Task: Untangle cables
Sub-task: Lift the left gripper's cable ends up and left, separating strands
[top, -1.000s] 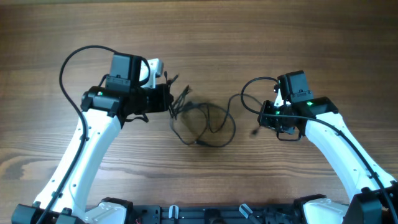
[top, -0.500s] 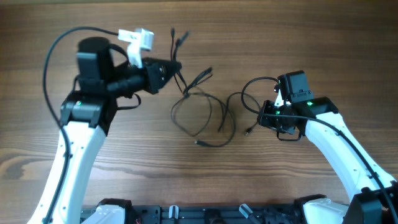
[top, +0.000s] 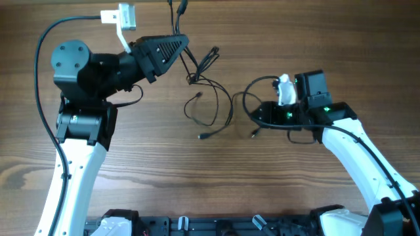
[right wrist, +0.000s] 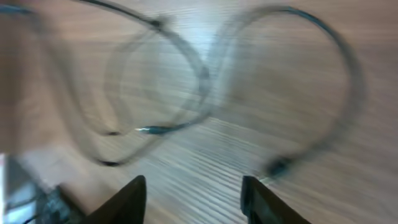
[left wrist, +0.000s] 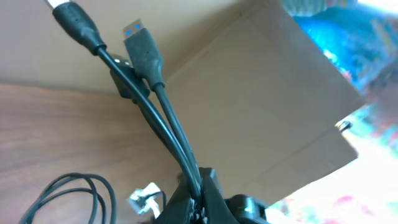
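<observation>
Thin black cables (top: 210, 105) lie tangled in loops at mid table. My left gripper (top: 184, 46) is shut on a bunch of them and holds it raised at the back. In the left wrist view the cords (left wrist: 168, 134) run up from the shut jaws (left wrist: 198, 193) to plugs, one with a blue insert (left wrist: 138, 38). My right gripper (top: 257, 113) is open and empty, low over the table beside a cable loop (top: 252, 98). The right wrist view is blurred, with loops (right wrist: 186, 81) and a plug (right wrist: 277, 167) ahead of the open fingers (right wrist: 194, 196).
The table is bare wood (top: 295, 39). A loose plug end (top: 203, 136) lies in front of the tangle. In the left wrist view a brown cardboard panel (left wrist: 261, 93) stands past the table.
My left arm has lifted and swung back, pulling the held cables up and away from me. The tangle has stretched and shifted back. My right gripper has turned left toward the loops.
</observation>
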Available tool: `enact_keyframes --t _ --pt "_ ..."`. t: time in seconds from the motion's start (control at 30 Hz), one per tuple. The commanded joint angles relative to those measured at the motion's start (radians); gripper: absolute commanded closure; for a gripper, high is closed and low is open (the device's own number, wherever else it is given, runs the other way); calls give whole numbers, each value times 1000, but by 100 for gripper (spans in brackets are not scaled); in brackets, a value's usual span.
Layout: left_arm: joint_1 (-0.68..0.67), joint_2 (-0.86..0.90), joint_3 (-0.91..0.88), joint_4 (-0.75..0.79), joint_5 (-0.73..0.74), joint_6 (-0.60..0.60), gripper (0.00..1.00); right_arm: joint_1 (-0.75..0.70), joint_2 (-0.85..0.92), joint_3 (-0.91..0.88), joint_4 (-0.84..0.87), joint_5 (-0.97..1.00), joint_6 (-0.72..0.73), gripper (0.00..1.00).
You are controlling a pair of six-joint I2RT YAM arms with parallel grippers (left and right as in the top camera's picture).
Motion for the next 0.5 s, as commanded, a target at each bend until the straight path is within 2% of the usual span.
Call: enact_keyframes --t 0.0,0.13,0.3,0.43,0.47 --pt "5 -14 11 -6 15 -177 96 0 7 -2 87 -301 -97 43" --pt "5 -14 11 -42 -16 -266 96 1 7 -2 192 -399 -89 36" --pt "5 -14 11 -54 -19 -317 96 14 7 -2 247 -394 -91 27" --pt "5 -11 11 -195 -92 -299 96 45 7 -2 229 -230 -80 26" --pt "4 -8 11 -235 -111 -236 96 50 7 -2 206 -152 -53 26"
